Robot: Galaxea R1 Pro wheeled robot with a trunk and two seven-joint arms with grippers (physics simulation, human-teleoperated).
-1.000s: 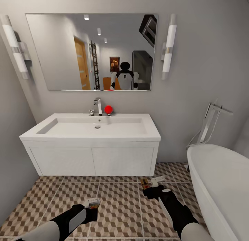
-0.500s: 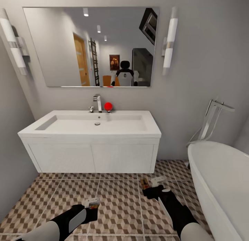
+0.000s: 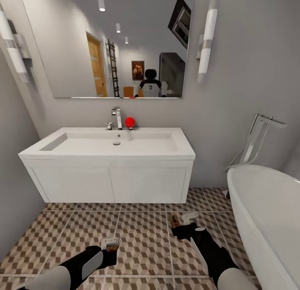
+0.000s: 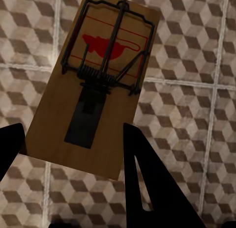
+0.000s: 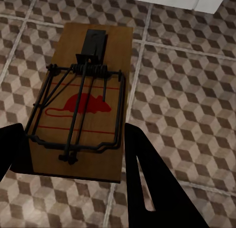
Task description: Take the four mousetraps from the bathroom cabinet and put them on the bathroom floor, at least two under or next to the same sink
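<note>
I hold two mousetraps over the cube-patterned bathroom floor (image 3: 141, 236) in front of the white sink (image 3: 112, 144). My left gripper (image 3: 109, 245) is shut on one mousetrap (image 3: 111, 242); its tan board with black wire and red mouse print (image 4: 93, 85) sits between the dark fingers (image 4: 147, 179). My right gripper (image 3: 183, 225) is shut on a second mousetrap (image 3: 183, 218), below the vanity's right corner. That trap (image 5: 81, 105) lies flat between the right fingers (image 5: 147, 184). The other traps are out of view.
The wall-hung white vanity (image 3: 108, 183) leaves a gap above the tiles. A chrome tap (image 3: 118, 117) and a red ball (image 3: 130, 122) stand behind the basin. An oval white bathtub (image 3: 266, 215) with a standing tap (image 3: 258, 140) lies on the right, and a grey wall (image 3: 16, 198) on the left.
The whole picture has slid upward and the sink looks slightly nearer, so the camera moved. Both arms keep their pose with the traps still held.
</note>
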